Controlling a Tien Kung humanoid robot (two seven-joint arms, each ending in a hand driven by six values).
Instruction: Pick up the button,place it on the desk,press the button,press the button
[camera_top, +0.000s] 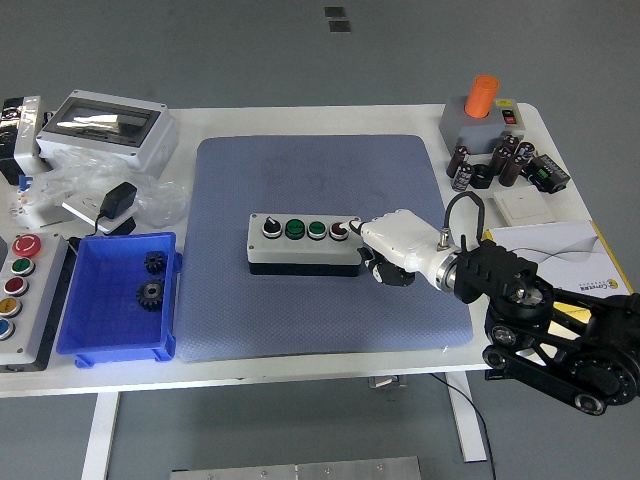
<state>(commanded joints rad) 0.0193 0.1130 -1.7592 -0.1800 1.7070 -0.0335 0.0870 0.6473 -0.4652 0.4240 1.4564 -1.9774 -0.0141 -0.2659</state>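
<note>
You are looking at a white desk (300, 120) on a grey floor, a blue mat (320, 180) covering its middle. The button box (302, 243) is lying on the mat. The right robot hand (385, 245) is touching its right end, index finger stretched out, the other fingers curled underneath, holding nothing; their tips are hidden.

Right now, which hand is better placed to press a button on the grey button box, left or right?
The right hand. It already sits at the right end of the button box on the blue mat, next to the rightmost dark red button. The left arm is not in view.
</note>
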